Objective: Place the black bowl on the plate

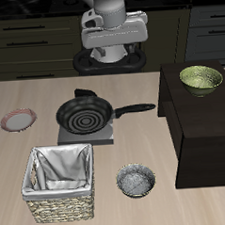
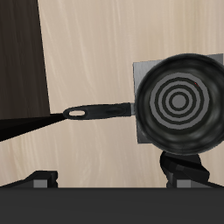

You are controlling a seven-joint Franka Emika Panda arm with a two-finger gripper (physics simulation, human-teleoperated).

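The black bowl [image 1: 135, 180] stands upright on the table near the front edge, beside a woven basket. The plate [image 1: 18, 119], with its pinkish-red rim, lies flat farther back near the table's side edge. My gripper [image 1: 114, 54] hangs high above the back of the table, behind the frying pan and far from both bowl and plate. It is open and empty. In the wrist view its fingertips [image 2: 39, 180] stand wide apart, and my gripper [image 2: 114, 179] looks down on the frying pan. Neither bowl nor plate shows in the wrist view.
A black ridged frying pan [image 1: 84, 114] sits on a grey stove block [image 1: 86, 135] mid-table; it also shows in the wrist view [image 2: 182, 101]. A lined woven basket [image 1: 60, 182] stands near the front. A dark cabinet [image 1: 205, 128] carries an olive-green bowl [image 1: 201, 79].
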